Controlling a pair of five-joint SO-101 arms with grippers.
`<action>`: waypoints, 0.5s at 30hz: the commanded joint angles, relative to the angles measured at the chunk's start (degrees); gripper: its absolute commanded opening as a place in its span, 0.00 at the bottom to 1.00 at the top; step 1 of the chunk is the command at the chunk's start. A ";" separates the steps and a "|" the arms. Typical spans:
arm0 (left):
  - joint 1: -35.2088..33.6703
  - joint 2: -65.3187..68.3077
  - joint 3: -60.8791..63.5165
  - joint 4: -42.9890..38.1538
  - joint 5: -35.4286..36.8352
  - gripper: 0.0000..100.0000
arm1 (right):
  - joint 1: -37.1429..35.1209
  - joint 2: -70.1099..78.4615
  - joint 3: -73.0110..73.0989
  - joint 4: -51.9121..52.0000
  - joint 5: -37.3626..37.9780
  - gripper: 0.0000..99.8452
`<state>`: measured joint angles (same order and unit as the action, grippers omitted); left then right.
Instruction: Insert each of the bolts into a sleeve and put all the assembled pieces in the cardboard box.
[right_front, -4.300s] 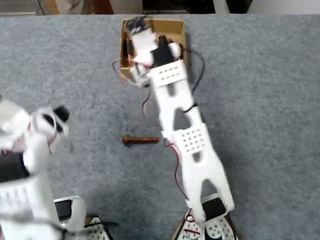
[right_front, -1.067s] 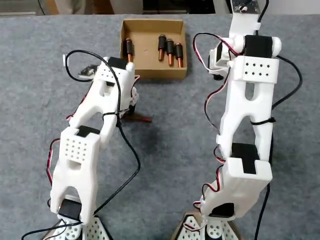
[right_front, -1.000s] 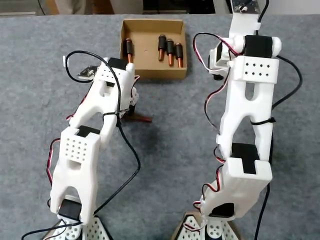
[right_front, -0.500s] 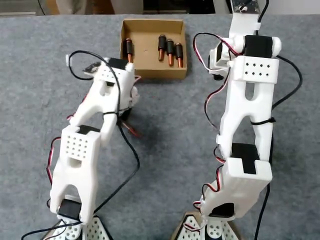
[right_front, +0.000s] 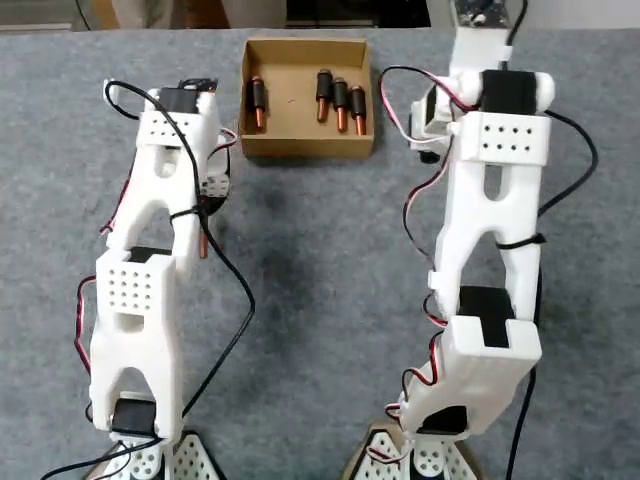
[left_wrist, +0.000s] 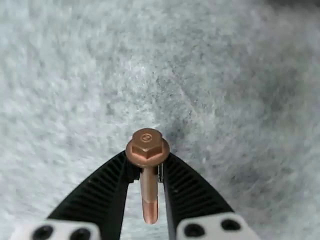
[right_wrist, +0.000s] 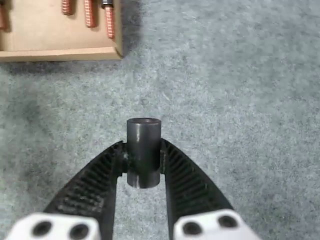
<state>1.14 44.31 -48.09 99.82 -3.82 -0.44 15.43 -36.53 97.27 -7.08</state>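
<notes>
Left gripper (left_wrist: 147, 162): clenched on a copper hex-head bolt (left_wrist: 147, 149), over the grey felt table (left_wrist: 225, 100). Right gripper (right_wrist: 143, 150): clamped on a black cylindrical sleeve (right_wrist: 143, 142), near the brown cardboard box (right_front: 305, 147). Box contents: four assembled bolt-and-sleeve pieces (right_front: 340, 103).

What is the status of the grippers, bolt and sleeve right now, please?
Left gripper shut on bolt. Right gripper shut on sleeve. Not yet joined; four assembled pieces in cardboard box.
</notes>
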 joint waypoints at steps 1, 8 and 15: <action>-0.26 -14.29 -2.81 1.05 -4.31 0.02 | -2.07 -0.75 -2.68 0.88 0.00 0.00; 1.32 -38.02 1.67 0.97 -7.47 0.02 | -7.78 -9.89 0.66 4.92 0.62 0.00; 0.79 -54.81 16.70 -4.84 -8.88 0.02 | -15.08 -28.00 20.79 0.70 10.81 0.00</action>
<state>1.85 -2.29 -35.87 99.12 -12.26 -12.31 -3.12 -22.46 101.14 0.40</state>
